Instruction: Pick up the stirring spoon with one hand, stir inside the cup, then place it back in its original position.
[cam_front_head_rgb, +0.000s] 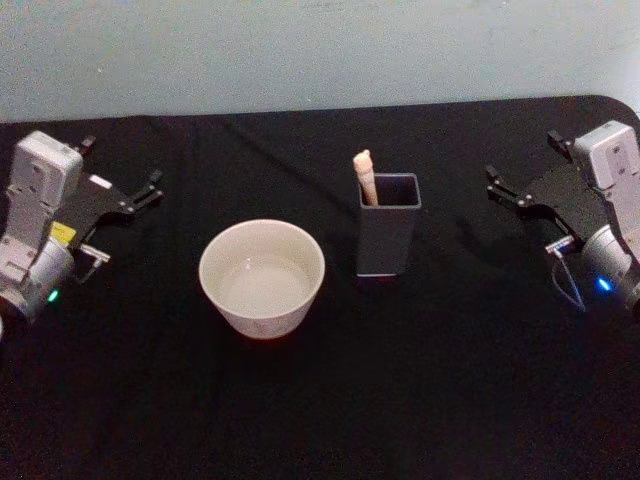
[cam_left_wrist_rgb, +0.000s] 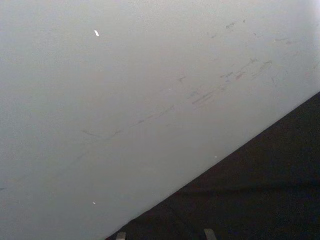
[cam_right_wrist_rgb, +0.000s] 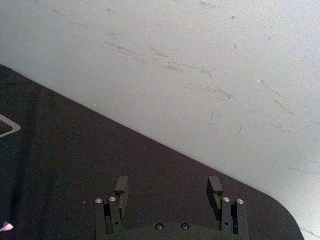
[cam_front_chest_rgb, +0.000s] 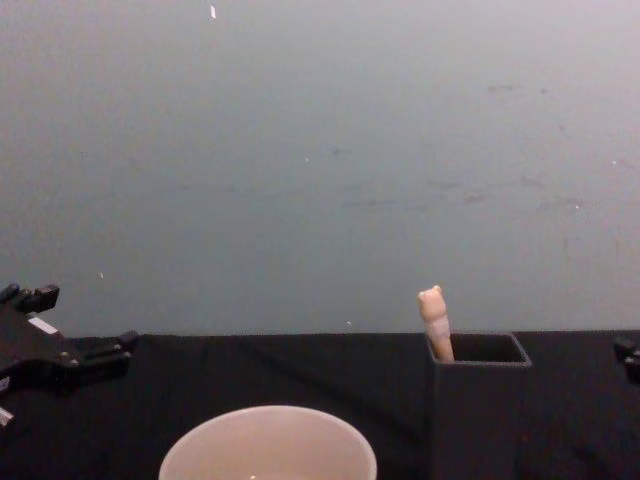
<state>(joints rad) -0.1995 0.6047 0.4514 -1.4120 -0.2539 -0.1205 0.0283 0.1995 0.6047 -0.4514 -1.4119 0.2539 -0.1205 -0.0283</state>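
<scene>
In the holder (cam_front_head_rgb: 386, 240), spoon (cam_front_head_rgb: 365, 176) stands handle-up against its left corner, knob clear of the rim — easy to pinch. Cup (cam_front_head_rgb: 263, 322) near holder's left. Left gripper (cam_front_head_rgb: 152, 188) and right gripper (cam_front_head_rgb: 503, 188) flank the holder, well apart — both spread, holding nothing.

Table (cam_front_head_rgb: 420, 400): I see it covered in black, its far right corner rounded.
Wall (cam_front_chest_rgb: 300, 150): I see pale grey right behind the table, streaked with dark scuffs (cam_right_wrist_rgb: 205, 90) and one white fleck (cam_left_wrist_rgb: 96, 33).

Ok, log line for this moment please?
spoon: in holder | cup: left of holder | left gripper: open, parked left | right gripper: open, parked right | stage: not started
</scene>
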